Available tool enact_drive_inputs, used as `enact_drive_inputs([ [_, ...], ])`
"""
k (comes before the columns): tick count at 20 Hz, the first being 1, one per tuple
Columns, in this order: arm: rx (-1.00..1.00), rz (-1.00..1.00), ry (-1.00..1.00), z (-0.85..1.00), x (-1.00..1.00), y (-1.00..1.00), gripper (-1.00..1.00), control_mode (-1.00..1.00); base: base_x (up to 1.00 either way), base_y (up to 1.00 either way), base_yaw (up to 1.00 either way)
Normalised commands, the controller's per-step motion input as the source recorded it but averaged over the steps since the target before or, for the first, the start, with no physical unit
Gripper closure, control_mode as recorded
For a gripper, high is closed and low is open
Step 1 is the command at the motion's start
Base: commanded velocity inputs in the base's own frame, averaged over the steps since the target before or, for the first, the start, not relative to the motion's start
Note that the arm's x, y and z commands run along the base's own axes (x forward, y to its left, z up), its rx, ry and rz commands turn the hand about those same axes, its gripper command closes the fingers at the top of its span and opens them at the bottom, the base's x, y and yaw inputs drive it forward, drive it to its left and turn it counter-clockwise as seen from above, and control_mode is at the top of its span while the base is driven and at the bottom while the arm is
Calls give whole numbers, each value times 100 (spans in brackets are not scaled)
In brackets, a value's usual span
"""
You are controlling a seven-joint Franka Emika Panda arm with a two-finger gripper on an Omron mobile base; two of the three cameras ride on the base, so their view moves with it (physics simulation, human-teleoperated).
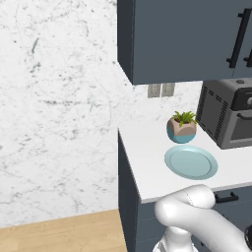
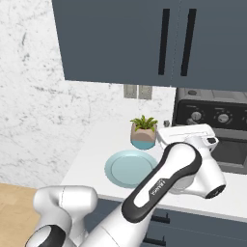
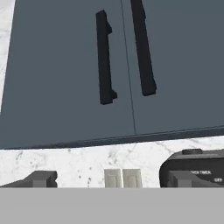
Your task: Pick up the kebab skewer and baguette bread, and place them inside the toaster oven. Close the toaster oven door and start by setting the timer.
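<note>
Looking near to far, arm first.
Arm pose: elbow folded up over the counter's front edge, forearm angled up and right; white wrist housing sits in front of the toaster oven, hand camera aimed at the wall and upper cabinets.
Claw: two dark finger tips at the lower edge of hand view, set wide apart, nothing between them.
Writing on arm: dark forearm cover carries a small white word, too small to read.
Plate: light blue, round, flat on the counter near the front edge, bare top.
Potted plant: just behind the plate, green leaves, pink and teal pot.
Toaster oven location: right of the plant, at the back of the counter under the upper cabinets, slotted side vents facing left.
Toaster oven front: knobs in a row along the top panel; door partly hidden by the wrist, cannot tell its position.
Oven lettering: small white print beside the knobs in hand view, partly readable, "TIMER" and "OFF".
Wall outlets: two pale plates on the marble wall, left of the oven.
Cabinet handles: two black vertical bars on the doors.
</note>
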Motion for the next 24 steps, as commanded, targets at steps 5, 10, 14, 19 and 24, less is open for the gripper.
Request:
enact_drive_inputs([
  [5, -13, 0, -3, -3, 30, -8, -100, -100, 0, 0, 0],
  [10, -9, 0, 0, 0, 27, -20, -100, -100, 0, 0, 0],
  [14, 0, -6, 0, 0, 17, -48, -100, -100, 0, 0, 0],
  [19, 0, -15, 0, -7, 24, -12, -100, -100, 0, 0, 0],
  [24, 0, -13, 0, -18, 15, 0, -100, -100, 0, 0, 0],
])
